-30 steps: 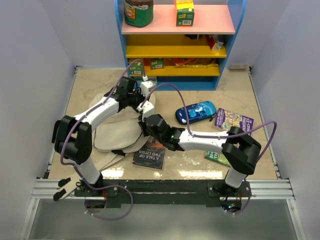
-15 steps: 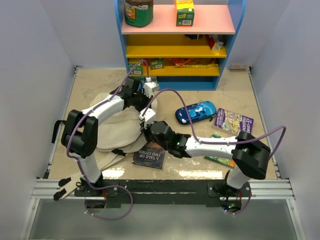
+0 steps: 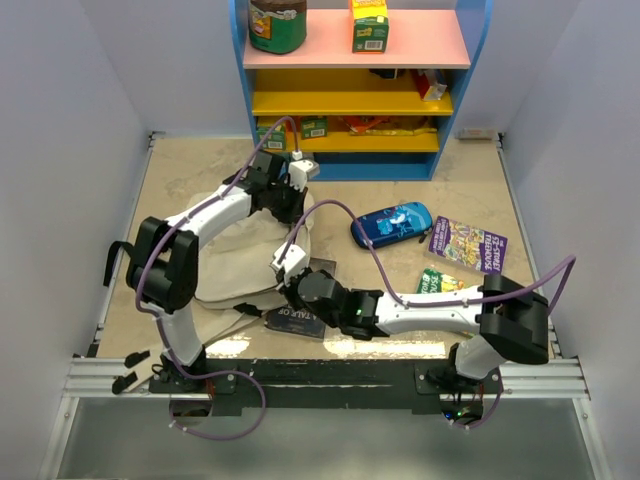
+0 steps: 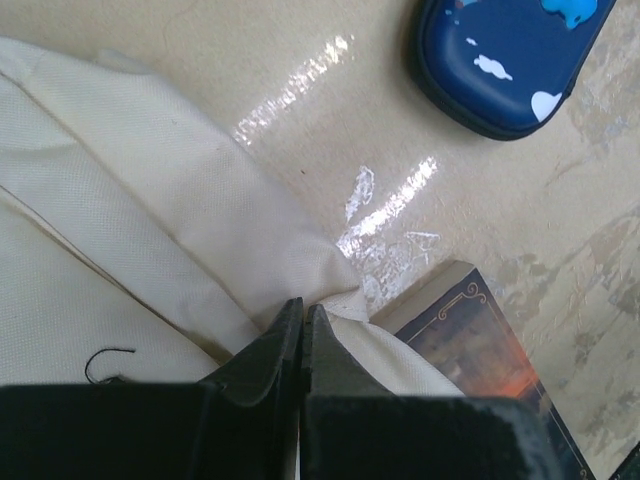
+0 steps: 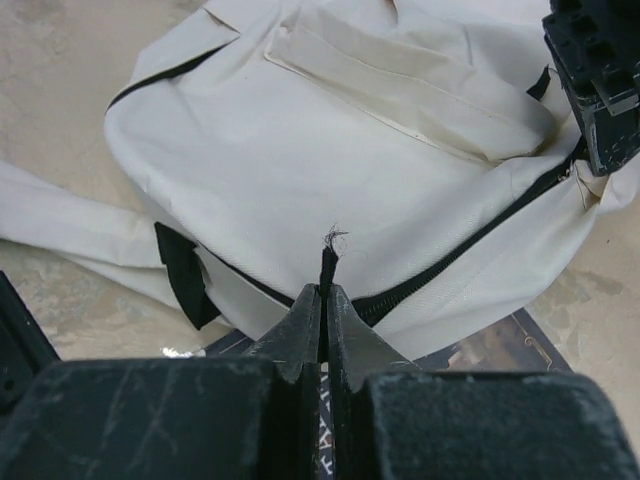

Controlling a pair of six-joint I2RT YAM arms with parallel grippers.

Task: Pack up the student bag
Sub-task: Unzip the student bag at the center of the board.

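One task item: the student bag (image 3: 235, 262), a large soft cream canvas backpack with black zip trim. It lies flat on the beige marbled tabletop (image 3: 180, 170), toward 9 o'clock from the table's middle in the overhead view.
Bag axis: the long axis appears to run from 7 o'clock to 1 o'clock. Pale straps trail off the 7 o'clock end, and the zipped edge faces 4 o'clock.
Bag texture: fine woven cloth, limp and creased, with a flat patch pocket stitched on its face, a curved black zip line and a short black webbing tab at one corner.
Left claw (image 4: 302, 320): clenched on a fold of the bag's cream cloth near its 1 o'clock corner, with the tapered black tips pressed together.
Right claw (image 5: 325, 295): clenched on the bag's thin black zip pull at its 5 o'clock edge. A frayed thread stands up from the pull's tip.
Book: a dark hardback book (image 3: 300, 318) with an ornate gilt corner, at the bag's 5 o'clock, partly under the bag's edge.
Pencil case: a glossy dark blue oval pencil case (image 3: 392, 224) with pale cloud prints, at the bag's 3 o'clock, apart from it.
Booklets: a flat purple booklet (image 3: 467, 243) at 3 o'clock of the case, and a green book (image 3: 440, 282) at its 5 o'clock.
Shelf: a blue-framed shelf unit (image 3: 360, 90) with pink and yellow boards, at 12 o'clock.
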